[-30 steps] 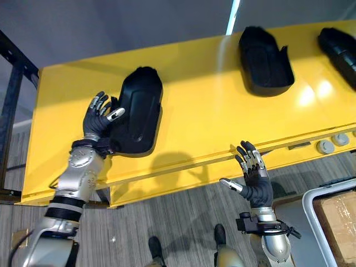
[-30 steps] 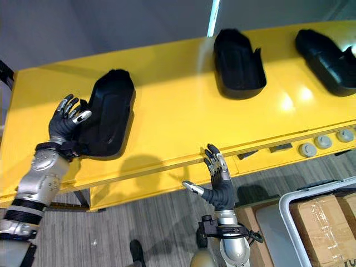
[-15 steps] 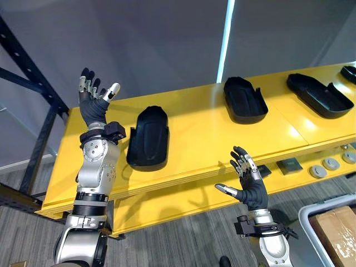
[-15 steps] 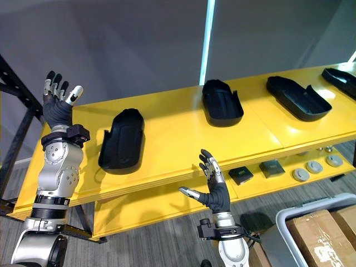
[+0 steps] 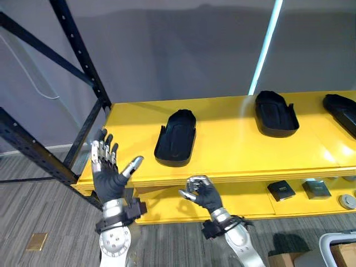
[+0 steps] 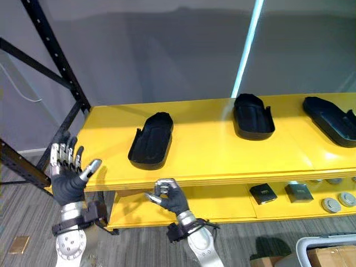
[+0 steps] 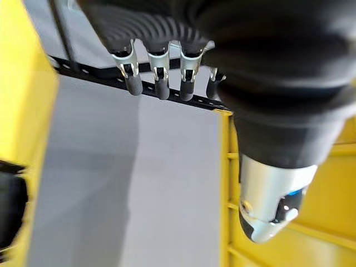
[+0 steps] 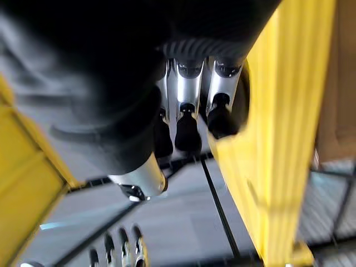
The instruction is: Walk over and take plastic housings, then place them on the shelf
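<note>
Our left hand (image 5: 110, 177) is held up spread and empty before the front left corner of the long yellow shelf (image 5: 233, 150), and our right hand (image 5: 201, 192) is clenched on nothing just under its front edge. One black moulded plastic housing (image 5: 177, 138) lies on the shelf top near the left end, with a second housing (image 5: 275, 114) and a third housing (image 5: 342, 111) further right. We judge reaching in comes next: move the curled right hand forward over the front edge to the near end of the leftmost housing, and keep the left hand back, clear of the black perforated rack post (image 5: 83, 61) beyond the left corner

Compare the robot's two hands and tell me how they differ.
The left hand has straight, spread fingers pointing up; the right hand has its fingers curled in. The left hand is by the yellow shelf's left front corner; the right hand is before its front edge, near the leftmost black housing. Both are empty.
</note>
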Available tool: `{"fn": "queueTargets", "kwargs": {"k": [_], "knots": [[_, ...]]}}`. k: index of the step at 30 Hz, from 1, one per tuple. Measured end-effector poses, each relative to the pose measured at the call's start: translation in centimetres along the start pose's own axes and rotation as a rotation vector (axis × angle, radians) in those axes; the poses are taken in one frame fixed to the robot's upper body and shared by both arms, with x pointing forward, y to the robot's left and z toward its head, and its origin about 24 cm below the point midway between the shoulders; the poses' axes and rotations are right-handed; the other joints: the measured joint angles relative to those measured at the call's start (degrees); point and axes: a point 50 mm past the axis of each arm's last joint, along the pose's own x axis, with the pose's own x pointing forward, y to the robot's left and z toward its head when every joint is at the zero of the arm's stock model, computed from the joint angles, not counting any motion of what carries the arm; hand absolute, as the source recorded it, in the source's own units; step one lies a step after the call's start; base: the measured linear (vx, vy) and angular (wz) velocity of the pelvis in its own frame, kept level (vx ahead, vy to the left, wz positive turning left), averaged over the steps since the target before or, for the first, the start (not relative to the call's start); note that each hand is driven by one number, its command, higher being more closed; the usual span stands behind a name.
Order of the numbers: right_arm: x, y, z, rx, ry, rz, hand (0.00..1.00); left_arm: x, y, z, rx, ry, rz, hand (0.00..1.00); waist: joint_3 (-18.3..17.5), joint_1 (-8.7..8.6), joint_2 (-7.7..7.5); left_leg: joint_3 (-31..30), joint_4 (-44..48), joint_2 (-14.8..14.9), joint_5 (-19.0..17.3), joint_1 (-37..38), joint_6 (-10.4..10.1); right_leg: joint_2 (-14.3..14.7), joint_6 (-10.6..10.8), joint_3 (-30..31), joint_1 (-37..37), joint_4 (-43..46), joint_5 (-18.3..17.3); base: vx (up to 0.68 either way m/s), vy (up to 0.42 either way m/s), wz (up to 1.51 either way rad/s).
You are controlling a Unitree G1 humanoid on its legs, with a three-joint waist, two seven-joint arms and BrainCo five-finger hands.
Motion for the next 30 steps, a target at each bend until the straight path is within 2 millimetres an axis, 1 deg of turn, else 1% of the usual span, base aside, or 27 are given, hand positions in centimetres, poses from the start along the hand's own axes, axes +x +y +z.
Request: {"fn": "queueTargets", "kwargs": {"k": [1,2,3,6,7,9,10,12,16,18,21,23,25,26,27,30], "knots": [[0.5,0.0,0.0,-0.007,-0.002,0.011,1.00,-0.3,0.1,-0.2,0.006,0.013,0.000,0.00,0.03,0.60,0.00,-0.81,0.02,-0.11,0.53,-0.92,-0.23,-0.10,-0.10,-0.78,-0.48,0.16,0.09,-0.01,0.012,0.33],[0.8,-0.1,0.1,-0.013,-0.004,0.014,1.00,-0.4,0.2,-0.5,0.011,0.022,-0.001,0.00,0.15,0.76,0.04,-1.37,0.03,-0.20,0.72,-1.37,-0.18,-0.17,-0.27,-1.20,-0.50,0.20,0.23,0.01,0.011,0.35],[1.3,-0.3,0.1,-0.025,-0.006,0.013,1.00,-0.5,0.2,-1.0,0.020,0.046,-0.010,0.00,0.24,1.72,0.01,-2.22,0.17,-0.31,1.13,-1.96,-0.18,-0.27,-0.25,-2.02,-0.60,0.25,0.26,0.03,0.012,0.39],[2.9,-0.5,0.6,-0.059,-0.020,0.024,1.00,-1.1,0.6,-1.9,0.039,0.099,-0.015,0.00,0.92,2.76,0.01,-3.79,0.20,-0.52,1.62,-2.96,-0.15,-0.44,-0.25,-3.59,-0.56,0.35,0.23,0.02,0.012,0.27],[3.4,-0.7,1.0,-0.071,-0.033,0.024,1.00,-1.3,0.7,-2.1,0.043,0.109,-0.017,0.00,1.37,3.28,0.01,-4.20,0.19,-0.63,1.73,-3.30,-0.12,-0.54,-0.21,-4.05,-0.58,0.35,0.19,0.01,0.013,0.18],[4.4,-0.7,1.4,-0.086,-0.045,0.030,1.00,-1.5,0.8,-2.2,0.048,0.122,-0.019,0.00,2.10,3.58,-0.01,-4.68,0.18,-0.81,1.81,-3.84,-0.08,-0.70,-0.12,-4.47,-0.80,0.36,0.11,-0.01,0.020,0.14],[4.8,-0.8,1.5,-0.096,-0.049,0.033,1.00,-1.6,0.8,-2.3,0.050,0.125,-0.024,0.00,2.44,4.12,0.00,-4.81,0.12,-0.91,1.88,-4.36,-0.04,-0.80,-0.10,-4.54,-1.26,0.46,0.10,-0.01,0.023,0.08],[5.4,-1.0,1.6,-0.097,-0.050,0.030,1.00,-1.7,0.5,-2.3,0.040,0.124,-0.041,0.00,3.25,4.83,0.02,-5.09,0.03,-1.06,2.03,-4.97,0.04,-0.97,0.00,-4.76,-1.82,0.70,0.01,-0.01,0.013,0.06],[6.7,-1.5,1.6,-0.114,-0.033,0.021,1.00,-1.7,0.2,-2.2,0.012,0.118,-0.069,0.00,4.52,5.20,0.03,-6.36,0.18,-1.30,2.57,-6.47,-0.04,-1.10,0.07,-5.98,-2.52,0.79,-0.05,0.02,0.009,0.17],[7.3,-1.8,1.8,-0.132,-0.034,0.008,1.00,-1.8,-0.2,-2.2,-0.003,0.117,-0.085,0.00,5.42,5.42,0.06,-6.84,0.18,-1.49,2.69,-6.86,-0.01,-1.26,0.11,-6.50,-2.57,0.79,-0.08,0.03,0.007,0.11],[8.2,-2.4,2.4,-0.155,-0.045,-0.012,1.00,-1.9,-0.4,-2.2,-0.047,0.124,-0.095,0.00,5.79,5.45,0.14,-7.55,0.17,-1.72,2.91,-7.40,0.01,-1.44,0.22,-7.28,-2.60,0.82,-0.25,0.01,0.007,0.13],[8.7,-2.2,2.9,-0.163,-0.067,-0.014,1.00,-1.8,-0.5,-2.2,-0.068,0.129,-0.096,0.00,6.11,5.53,0.24,-7.66,0.17,-1.72,3.18,-7.90,0.04,-1.45,0.20,-7.35,-3.13,1.14,-0.28,0.00,0.003,0.04],[9.5,-3.1,3.8,-0.165,-0.098,-0.086,1.00,-1.8,-0.4,-2.2,-0.081,0.132,-0.093,0.00,7.00,5.77,0.47,-7.73,-0.01,-1.73,3.36,-8.03,0.07,-1.49,0.04,-7.38,-3.28,1.38,-0.38,-0.04,0.001,0.02],[9.5,-3.6,4.0,-0.171,-0.104,-0.112,1.00,-1.8,-0.5,-2.2,-0.081,0.132,-0.095,0.00,7.16,6.00,0.47,-7.74,-0.03,-1.74,3.40,-8.05,0.12,-1.52,0.00,-7.38,-3.33,1.44,-0.41,-0.06,0.004,0.04],[9.4,-4.6,4.4,-0.183,-0.115,-0.156,1.00,-1.8,-0.4,-2.2,-0.082,0.132,-0.095,0.00,7.24,6.22,0.47,-7.97,-0.04,-1.79,3.47,-8.31,0.19,-1.55,-0.01,-7.54,-3.50,1.58,-0.43,-0.04,0.004,0.08],[9.4,-5.9,5.1,-0.181,-0.145,-0.232,1.00,-1.9,-0.3,-2.2,-0.090,0.140,-0.091,0.00,7.37,6.19,0.47,-8.19,-0.05,-1.93,3.69,-8.96,0.29,-1.73,0.03,-7.64,-4.23,2.06,-0.46,-0.02,0.002,0.04]]}}
